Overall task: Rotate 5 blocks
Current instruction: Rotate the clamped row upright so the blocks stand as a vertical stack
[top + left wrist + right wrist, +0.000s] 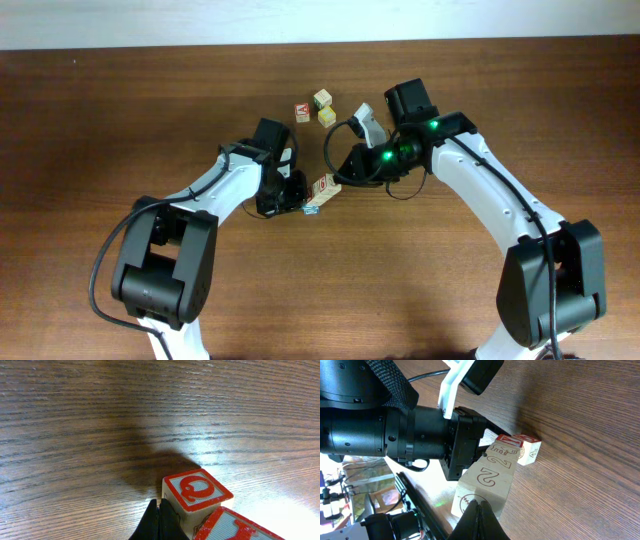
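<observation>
At mid-table [100, 100], between the two arms: short row of blocks [321, 190], pale wood, cube-shaped, red-printed, touching one another; count uncertain, edges merging overhead. Farther back, well apart from that row: red-faced block [302, 112], green-faced block [322, 98] and yellow cube [327, 117], close together. Fingertips of both arms hard to make out overhead, dark against dark housings. From the left wrist only: black fingers of left gripper [159, 521] pressed together, nothing between them, tips just beside Q block [197, 491], contact not certain; red Q in a red border; second red-framed block [235, 529] cut off by the lower frame edge, letter unreadable; fine straight wood grain, bright glare at right. From the right wrist only: right gripper [480, 519] likewise closed on nothing, tips raised over the near end of the row; 2 block [488, 477] with outlined numeral, round drawing on the face below; red-bordered tops farther along; left arm [380, 425], black and cylindrical, close against the row, far side hidden.
</observation>
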### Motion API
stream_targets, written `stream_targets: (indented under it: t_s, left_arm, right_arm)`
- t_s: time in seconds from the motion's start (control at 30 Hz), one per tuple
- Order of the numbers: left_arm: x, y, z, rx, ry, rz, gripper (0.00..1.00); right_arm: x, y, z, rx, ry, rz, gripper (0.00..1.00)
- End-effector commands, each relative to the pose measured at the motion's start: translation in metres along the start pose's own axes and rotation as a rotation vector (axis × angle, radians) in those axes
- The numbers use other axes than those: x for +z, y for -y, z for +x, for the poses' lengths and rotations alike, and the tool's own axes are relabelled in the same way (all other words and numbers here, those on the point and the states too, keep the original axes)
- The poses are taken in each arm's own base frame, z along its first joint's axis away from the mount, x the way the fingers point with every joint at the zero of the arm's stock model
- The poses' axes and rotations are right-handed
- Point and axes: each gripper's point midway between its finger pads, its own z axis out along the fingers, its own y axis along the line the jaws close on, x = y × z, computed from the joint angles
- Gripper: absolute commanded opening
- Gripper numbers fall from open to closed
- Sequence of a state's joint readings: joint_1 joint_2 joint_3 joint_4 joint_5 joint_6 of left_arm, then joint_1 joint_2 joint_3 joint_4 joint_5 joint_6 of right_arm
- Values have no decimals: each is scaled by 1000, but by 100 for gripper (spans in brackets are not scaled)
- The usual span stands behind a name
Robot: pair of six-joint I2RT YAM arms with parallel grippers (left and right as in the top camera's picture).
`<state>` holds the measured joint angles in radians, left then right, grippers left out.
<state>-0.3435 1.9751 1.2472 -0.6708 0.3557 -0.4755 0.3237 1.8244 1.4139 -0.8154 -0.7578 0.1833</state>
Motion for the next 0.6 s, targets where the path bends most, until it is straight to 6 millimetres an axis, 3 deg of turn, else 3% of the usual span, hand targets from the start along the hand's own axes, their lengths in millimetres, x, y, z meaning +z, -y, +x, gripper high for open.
stream_targets:
  t_s: [0.0, 0.13, 0.57]
  left_arm:
    - [0, 8, -1, 1, -9, 38, 0]
    - [0, 8, -1, 1, -9, 38, 0]
    - [0, 8, -1, 1, -9, 38, 0]
  right_arm:
    - [14, 1, 5, -6, -37, 31, 4]
    - [17, -11, 3, -40, -35, 32, 4]
    - [18, -12, -3, -29, -16, 35, 4]
